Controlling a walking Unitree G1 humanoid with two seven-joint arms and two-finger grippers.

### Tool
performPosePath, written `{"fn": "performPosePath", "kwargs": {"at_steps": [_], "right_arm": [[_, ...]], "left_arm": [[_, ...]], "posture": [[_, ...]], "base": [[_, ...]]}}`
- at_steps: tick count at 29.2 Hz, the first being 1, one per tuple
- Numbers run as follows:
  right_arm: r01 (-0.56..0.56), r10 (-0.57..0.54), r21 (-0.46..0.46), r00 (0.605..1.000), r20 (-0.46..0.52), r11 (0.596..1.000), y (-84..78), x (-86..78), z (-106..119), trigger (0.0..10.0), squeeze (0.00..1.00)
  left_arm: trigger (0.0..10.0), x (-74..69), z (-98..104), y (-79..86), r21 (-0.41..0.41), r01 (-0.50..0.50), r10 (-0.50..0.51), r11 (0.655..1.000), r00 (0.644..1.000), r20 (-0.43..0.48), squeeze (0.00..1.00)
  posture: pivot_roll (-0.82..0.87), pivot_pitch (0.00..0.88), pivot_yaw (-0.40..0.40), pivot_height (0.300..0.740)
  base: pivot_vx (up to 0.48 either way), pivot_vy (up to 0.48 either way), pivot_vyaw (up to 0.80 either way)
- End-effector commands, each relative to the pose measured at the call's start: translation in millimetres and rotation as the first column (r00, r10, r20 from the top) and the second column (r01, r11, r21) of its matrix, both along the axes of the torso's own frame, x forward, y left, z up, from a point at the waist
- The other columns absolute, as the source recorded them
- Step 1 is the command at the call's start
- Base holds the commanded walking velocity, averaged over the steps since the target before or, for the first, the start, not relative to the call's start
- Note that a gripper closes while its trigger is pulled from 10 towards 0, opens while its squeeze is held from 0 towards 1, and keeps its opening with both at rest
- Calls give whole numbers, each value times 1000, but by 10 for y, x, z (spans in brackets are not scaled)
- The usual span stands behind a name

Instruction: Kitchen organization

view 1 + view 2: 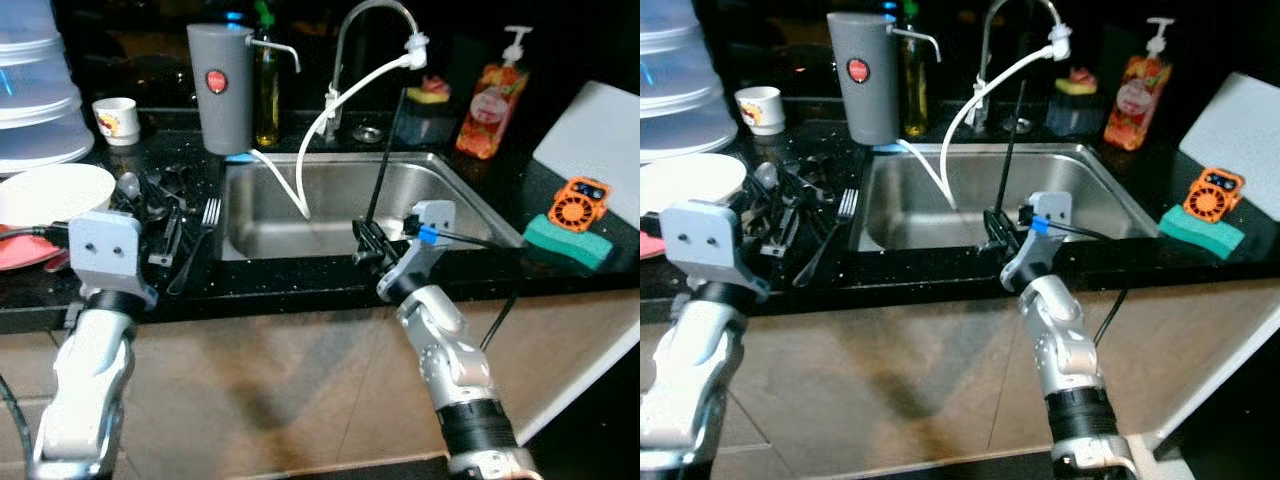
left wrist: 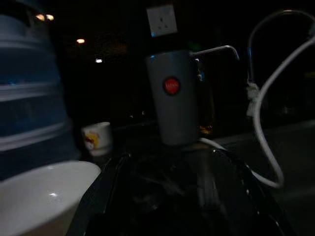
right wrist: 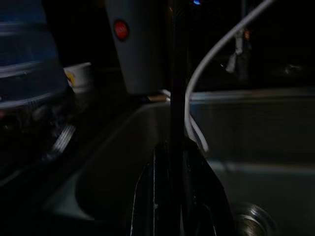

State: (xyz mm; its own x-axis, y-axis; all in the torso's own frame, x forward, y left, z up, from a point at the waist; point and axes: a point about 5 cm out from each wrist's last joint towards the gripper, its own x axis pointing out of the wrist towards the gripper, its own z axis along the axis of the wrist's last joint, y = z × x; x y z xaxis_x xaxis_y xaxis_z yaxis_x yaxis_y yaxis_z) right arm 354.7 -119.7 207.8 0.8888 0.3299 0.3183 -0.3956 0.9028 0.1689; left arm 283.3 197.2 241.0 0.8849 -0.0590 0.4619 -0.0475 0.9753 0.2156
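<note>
The right hand (image 1: 366,243) is closed on a thin black rod (image 1: 385,150), which stands almost upright at the front edge of the smooth steel sink (image 1: 470,205). The left hand (image 2: 172,196) hovers over dark cutlery (image 1: 160,205) on the speckled black bench (image 1: 300,280); I cannot tell whether it is open. At 11 o'clock from the sink stands a grey round jug (image 1: 220,85). A white bowl (image 1: 55,190) lies at 9 o'clock, and the sink basin has open room.

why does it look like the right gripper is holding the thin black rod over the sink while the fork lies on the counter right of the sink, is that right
Nearly. The right gripper does hold the thin black rod over the sink, but the fork lies on the counter left of the sink, as the left eye view shows.
</note>
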Motion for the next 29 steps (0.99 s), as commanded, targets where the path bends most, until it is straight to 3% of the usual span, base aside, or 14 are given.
{"fn": "performPosePath", "kwargs": {"at_steps": [1,18,24,29], "right_arm": [[-7,7,8,1000,-5,1000,18,-9,-7,10000,0],[-26,26,17,1000,-8,1000,48,9,6,10000,0],[-24,24,14,1000,-18,1000,31,12,-10,10000,0],[-23,23,9,999,-26,1000,33,15,-22,10000,0]], "left_arm": [[10000,-3,-11,16,10,-6,6,1000,1000,-14,0],[10000,1,22,-8,13,0,0,1000,1000,-13,0],[10000,19,-47,-52,-1,9,-9,1000,998,-65,0],[10000,17,-75,-100,-60,34,-39,998,995,-91,0]], "posture": [[60,36,-60,740],[65,35,-61,740],[67,39,-59,740],[71,42,-58,740]], "base": [[300,0,0],[295,0,0],[0,0,0],[0,0,0]]}}
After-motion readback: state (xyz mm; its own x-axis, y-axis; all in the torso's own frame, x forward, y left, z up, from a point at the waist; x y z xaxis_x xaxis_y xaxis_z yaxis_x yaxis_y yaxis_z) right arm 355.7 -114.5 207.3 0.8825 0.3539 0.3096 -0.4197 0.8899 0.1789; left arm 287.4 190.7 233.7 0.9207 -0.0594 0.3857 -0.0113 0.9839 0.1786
